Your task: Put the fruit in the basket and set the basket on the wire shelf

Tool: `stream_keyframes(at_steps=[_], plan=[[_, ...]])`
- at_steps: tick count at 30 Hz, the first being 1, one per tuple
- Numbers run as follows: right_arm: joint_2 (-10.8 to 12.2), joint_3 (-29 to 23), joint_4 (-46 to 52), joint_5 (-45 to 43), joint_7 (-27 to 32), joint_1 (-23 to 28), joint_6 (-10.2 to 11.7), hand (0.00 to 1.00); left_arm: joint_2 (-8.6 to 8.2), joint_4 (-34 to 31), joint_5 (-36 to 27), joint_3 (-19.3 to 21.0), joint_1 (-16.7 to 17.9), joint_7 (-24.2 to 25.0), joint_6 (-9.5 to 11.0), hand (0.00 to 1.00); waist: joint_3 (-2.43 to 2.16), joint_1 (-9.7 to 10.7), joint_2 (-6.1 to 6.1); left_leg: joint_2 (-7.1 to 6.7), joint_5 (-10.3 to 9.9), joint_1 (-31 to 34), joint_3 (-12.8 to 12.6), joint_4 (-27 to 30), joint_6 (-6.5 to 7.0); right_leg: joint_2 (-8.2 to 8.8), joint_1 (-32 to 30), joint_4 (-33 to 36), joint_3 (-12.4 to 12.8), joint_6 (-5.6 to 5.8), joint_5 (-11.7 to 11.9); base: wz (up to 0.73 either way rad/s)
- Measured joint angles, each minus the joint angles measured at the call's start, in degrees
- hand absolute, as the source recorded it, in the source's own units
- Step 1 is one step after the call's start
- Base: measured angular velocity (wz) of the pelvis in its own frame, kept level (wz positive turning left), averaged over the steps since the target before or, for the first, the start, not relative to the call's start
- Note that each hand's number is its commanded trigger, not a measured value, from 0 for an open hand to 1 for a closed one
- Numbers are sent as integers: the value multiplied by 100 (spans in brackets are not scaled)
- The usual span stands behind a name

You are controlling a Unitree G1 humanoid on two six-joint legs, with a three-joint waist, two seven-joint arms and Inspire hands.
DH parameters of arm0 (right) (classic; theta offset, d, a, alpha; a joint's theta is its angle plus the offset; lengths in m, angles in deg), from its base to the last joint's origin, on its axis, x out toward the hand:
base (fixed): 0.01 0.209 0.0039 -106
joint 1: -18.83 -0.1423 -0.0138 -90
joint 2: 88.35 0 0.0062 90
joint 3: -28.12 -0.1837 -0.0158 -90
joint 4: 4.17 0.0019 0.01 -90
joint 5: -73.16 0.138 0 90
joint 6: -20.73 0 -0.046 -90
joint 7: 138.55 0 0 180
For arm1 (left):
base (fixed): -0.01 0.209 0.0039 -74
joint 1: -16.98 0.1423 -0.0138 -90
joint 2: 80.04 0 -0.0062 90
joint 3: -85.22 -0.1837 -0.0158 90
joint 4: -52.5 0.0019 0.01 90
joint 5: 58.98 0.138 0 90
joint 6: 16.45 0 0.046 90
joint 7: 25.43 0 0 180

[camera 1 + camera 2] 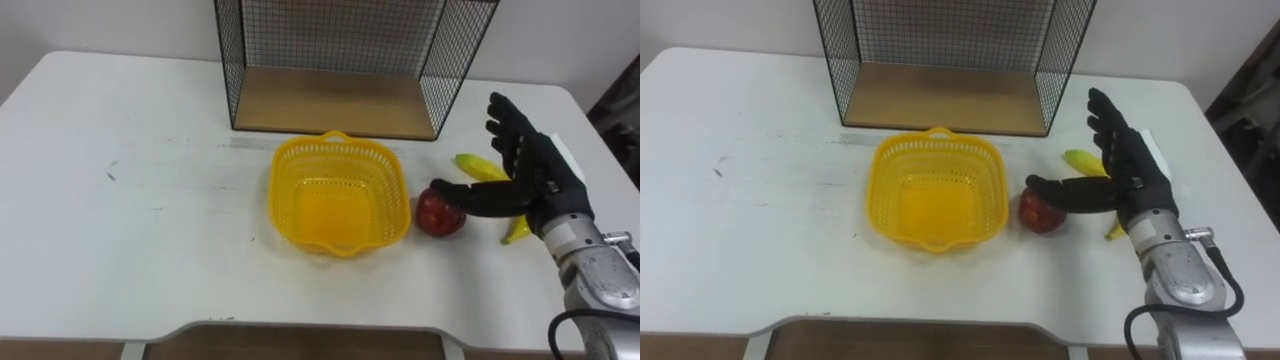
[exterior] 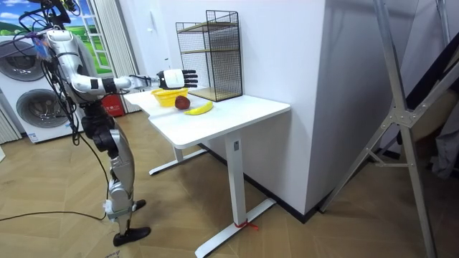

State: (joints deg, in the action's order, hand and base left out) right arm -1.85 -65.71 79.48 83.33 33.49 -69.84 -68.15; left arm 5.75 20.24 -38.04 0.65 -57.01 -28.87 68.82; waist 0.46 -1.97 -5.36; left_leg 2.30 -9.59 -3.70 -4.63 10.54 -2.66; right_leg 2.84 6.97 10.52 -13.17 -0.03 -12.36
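Desk (image 1: 120, 200): white, and all the things sit on it.
Basket (image 1: 280, 190): yellow, in the middle of the frame, with no fruit in it yet.
Wire shelf (image 1: 335, 100): at the upper middle, just behind the basket, with a brown wooden floor.
Apple (image 1: 438, 215): red, on the desk just beside the basket's right wall.
Banana (image 1: 480, 167): yellow, right of the apple, and part of it is hidden behind the hand.
Right hand (image 1: 530, 180): at the right of the frame, over the fruit. Its fingers (image 1: 505, 125) are straight and spread wide. The thumb reaches out to the top of the apple. I cannot tell if it touches. The hand holds nothing.
Step now: the first one, I think, which is reaching for the apple.
Next move: the hand likely has to come lower and close round the apple. Then it can lift the apple a short way left and drop it in the basket. The banana and the shelf come later.
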Motion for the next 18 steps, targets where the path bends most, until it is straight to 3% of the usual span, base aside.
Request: stream_keyframes(at_steps=[18], plan=[[1, 90, -509, -192, -311, 11, -96, 0, -2, 188, -1, -25, -20, -6, -8, 0, -7, 0, 18, 0, -1, 14, 22, 43, 1, 1, 25, -12, -39, 0, 0, 1]])
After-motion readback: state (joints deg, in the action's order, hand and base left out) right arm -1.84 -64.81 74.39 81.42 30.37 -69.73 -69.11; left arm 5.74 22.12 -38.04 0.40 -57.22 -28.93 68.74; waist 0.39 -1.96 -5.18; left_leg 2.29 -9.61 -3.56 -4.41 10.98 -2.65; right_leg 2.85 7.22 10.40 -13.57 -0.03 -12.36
